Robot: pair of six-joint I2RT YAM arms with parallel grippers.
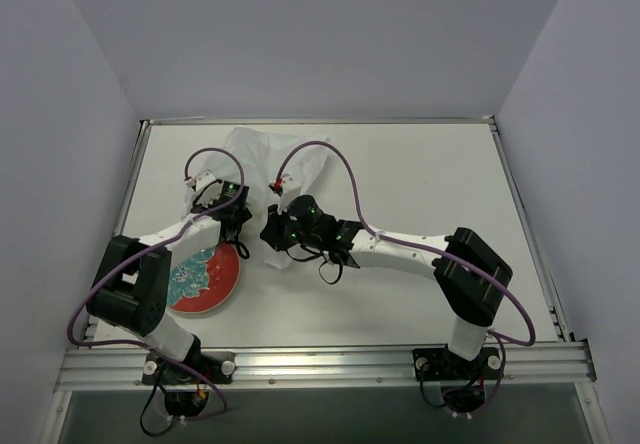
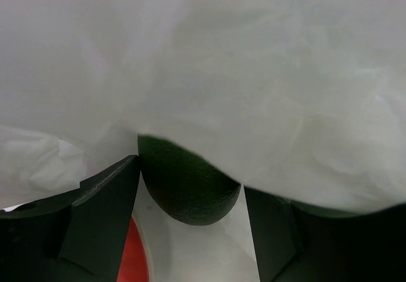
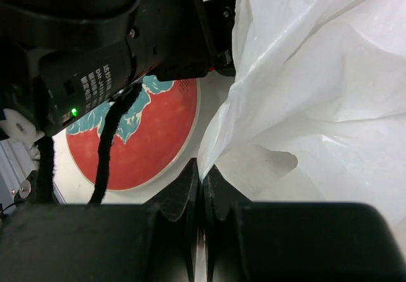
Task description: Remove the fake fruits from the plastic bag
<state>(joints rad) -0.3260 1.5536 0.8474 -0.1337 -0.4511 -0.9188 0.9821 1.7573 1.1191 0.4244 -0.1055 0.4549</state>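
The white translucent plastic bag (image 1: 262,154) lies crumpled at the back middle of the table, and its film fills the left wrist view (image 2: 254,91). A dark green round fake fruit (image 2: 187,190) pokes out from under the film. It spans the gap between the fingers of my left gripper (image 2: 190,179), which is shut on it just above the table by the plate's red rim (image 2: 132,256). My right gripper (image 3: 203,175) is shut on a pinched edge of the bag (image 3: 317,72) beside the plate. No other fruits show.
A red-rimmed plate with a teal pattern (image 1: 205,279) sits at the front left, under the left arm (image 1: 150,264). The two grippers are close together near the bag's front edge. Purple cables loop above both arms. Walls enclose the table on three sides.
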